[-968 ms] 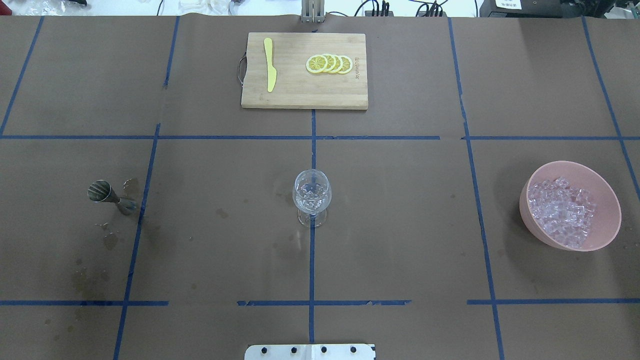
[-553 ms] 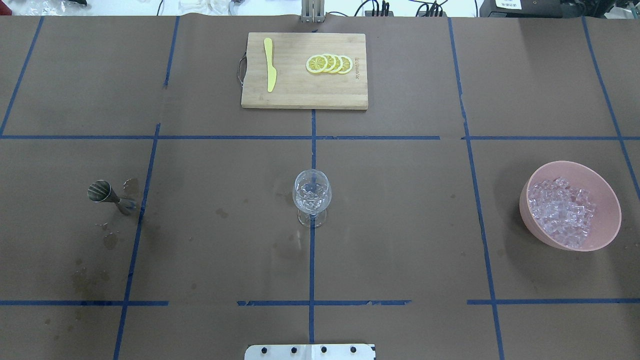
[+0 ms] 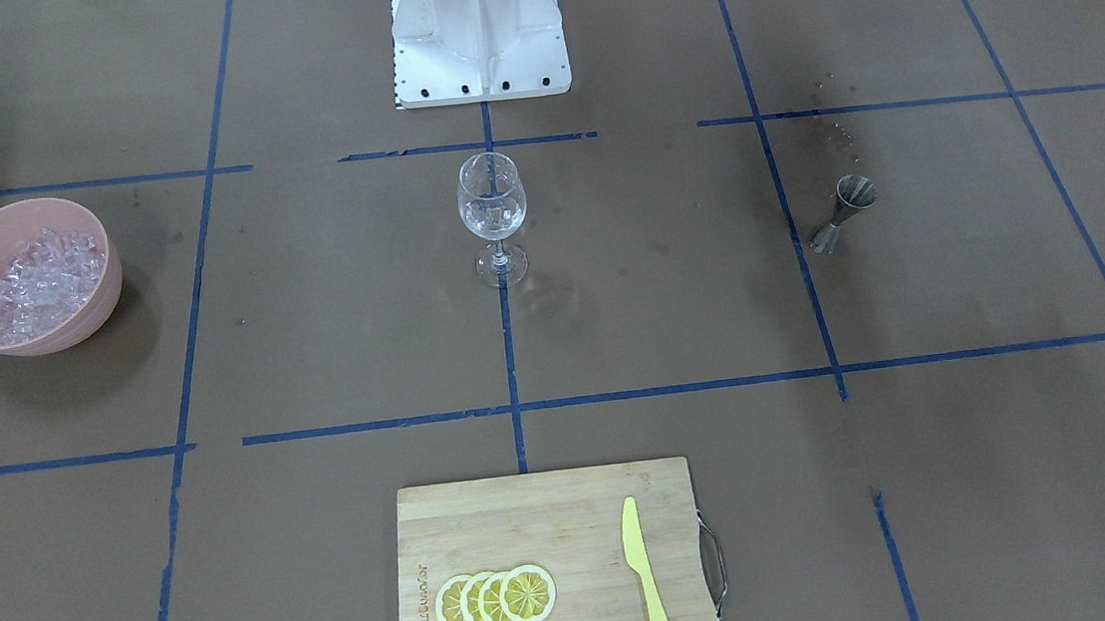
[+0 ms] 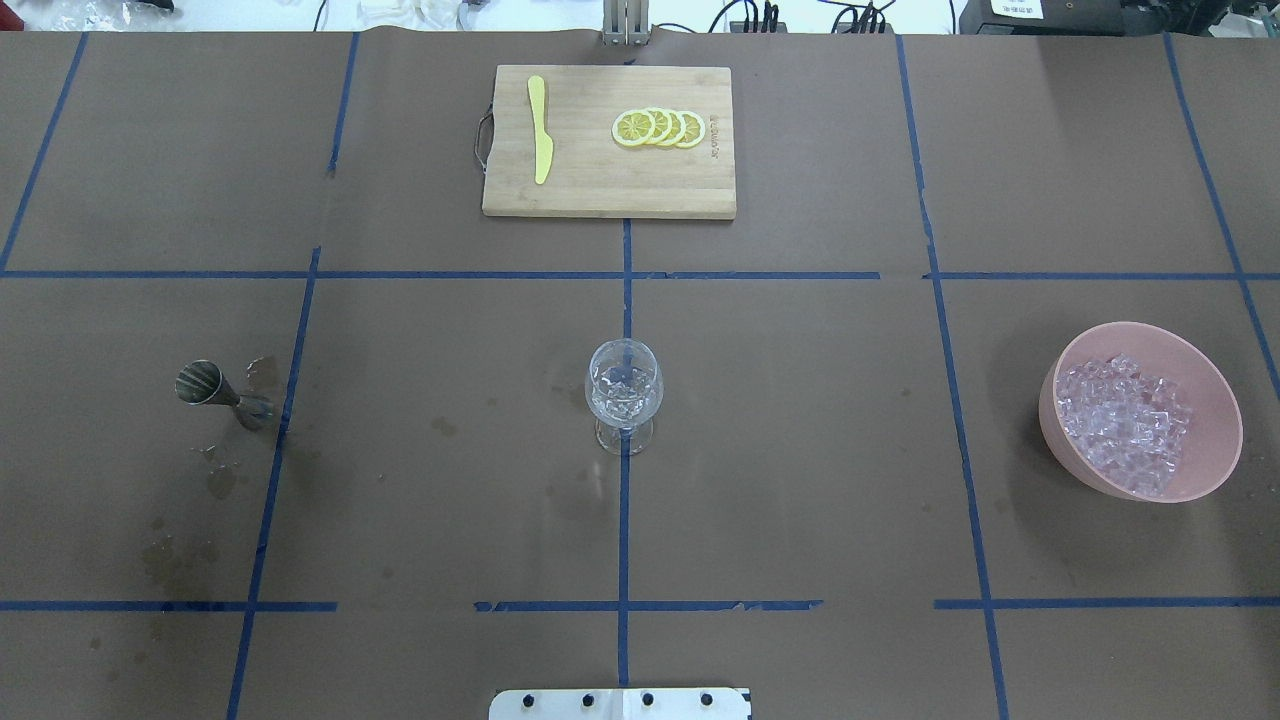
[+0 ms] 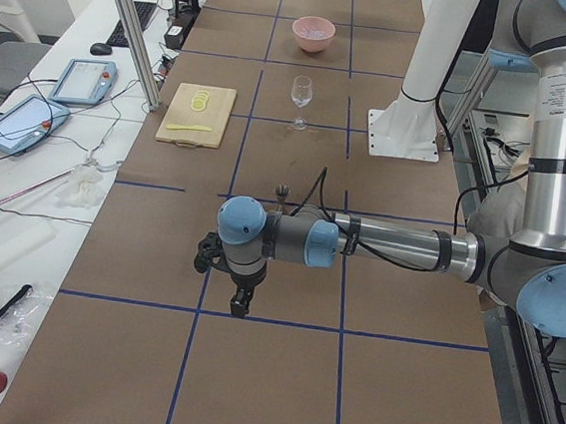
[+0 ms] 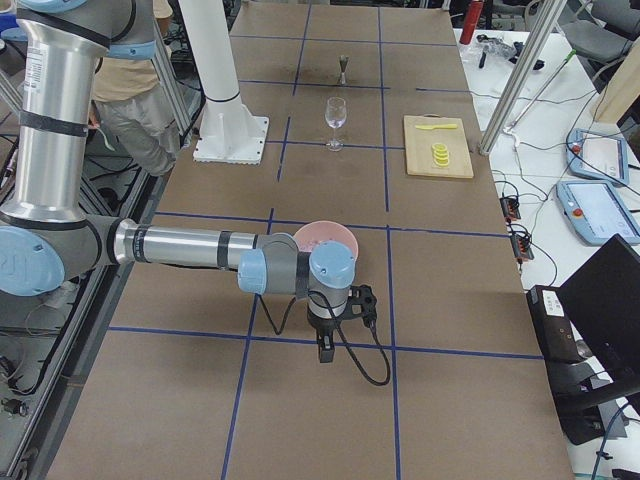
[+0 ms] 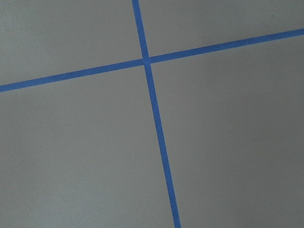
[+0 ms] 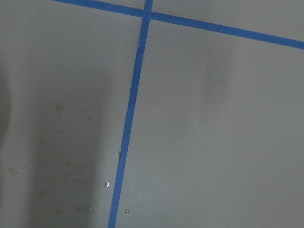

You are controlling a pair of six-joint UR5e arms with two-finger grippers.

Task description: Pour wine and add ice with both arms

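A stemmed glass stands at the table's centre with several clear ice chunks in its bowl; I cannot make out the wine in it. It also shows in the front-facing view. A pink bowl on the right holds many ice chunks. A small metal jigger stands upright on the left. My left gripper hangs over bare table far from the glass, and so does my right gripper near the pink bowl. I cannot tell whether either is open or shut.
A wooden cutting board at the far side carries lemon slices and a yellow knife. The white pedestal base stands at the near side. Wet stains lie by the jigger.
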